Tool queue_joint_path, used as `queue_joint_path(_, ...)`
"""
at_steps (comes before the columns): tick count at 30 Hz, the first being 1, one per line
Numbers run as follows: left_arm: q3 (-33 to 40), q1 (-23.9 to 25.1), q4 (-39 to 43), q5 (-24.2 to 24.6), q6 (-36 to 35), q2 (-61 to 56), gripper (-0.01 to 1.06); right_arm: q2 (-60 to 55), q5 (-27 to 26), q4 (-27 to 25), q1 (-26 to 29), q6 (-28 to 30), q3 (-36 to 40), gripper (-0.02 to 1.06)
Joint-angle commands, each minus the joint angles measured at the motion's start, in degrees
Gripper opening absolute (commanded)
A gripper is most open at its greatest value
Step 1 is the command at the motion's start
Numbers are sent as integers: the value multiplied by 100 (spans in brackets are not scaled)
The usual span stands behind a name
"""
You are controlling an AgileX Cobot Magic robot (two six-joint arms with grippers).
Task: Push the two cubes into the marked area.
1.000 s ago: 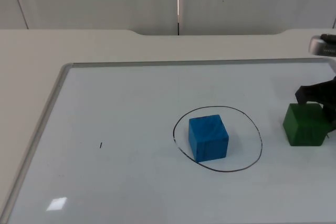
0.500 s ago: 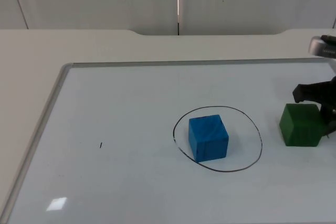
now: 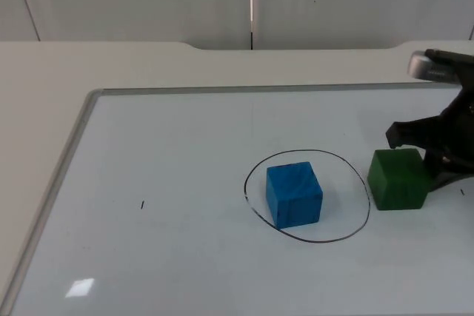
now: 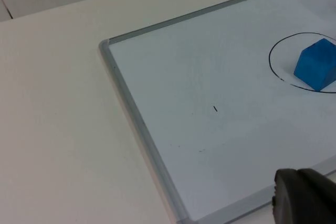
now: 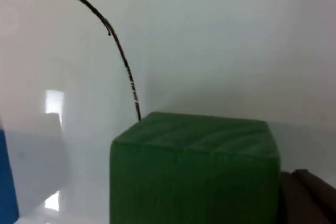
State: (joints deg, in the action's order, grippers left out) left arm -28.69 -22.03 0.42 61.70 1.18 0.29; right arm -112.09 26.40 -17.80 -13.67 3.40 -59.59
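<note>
A: Top view first. Where are the cubes?

B: The blue cube sits inside the drawn circle at lower centre of the frame, toward its left half. The green cube is at the right, just outside the circle, its left edge at the line. Both lie on the whiteboard that covers the table.

A: And the right gripper?

B: At the right edge of the frame, directly behind the green cube and against its right side. One black finger reaches past the cube's upper corner. I cannot tell whether the fingers are spread or closed.

A: Left wrist view?

B: The whiteboard's corner, the blue cube and part of the circle. A black fingertip of the left gripper hangs over the board's near edge; its fingers are closed. That arm waits.

A: Right wrist view?

B: The green cube close up, the circle's line running to it, and a sliver of the blue cube.
</note>
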Motion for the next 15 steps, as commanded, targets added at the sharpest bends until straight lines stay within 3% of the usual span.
queue_joint_path(1, 29, 14, 43, -9, -41, -29, 0, 21, -44, -42, -29, 69, -30, 0)
queue_joint_path(15, 29, 14, 43, -9, -41, -29, 0, 21, 31, -211, -84, 70, -30, 0)
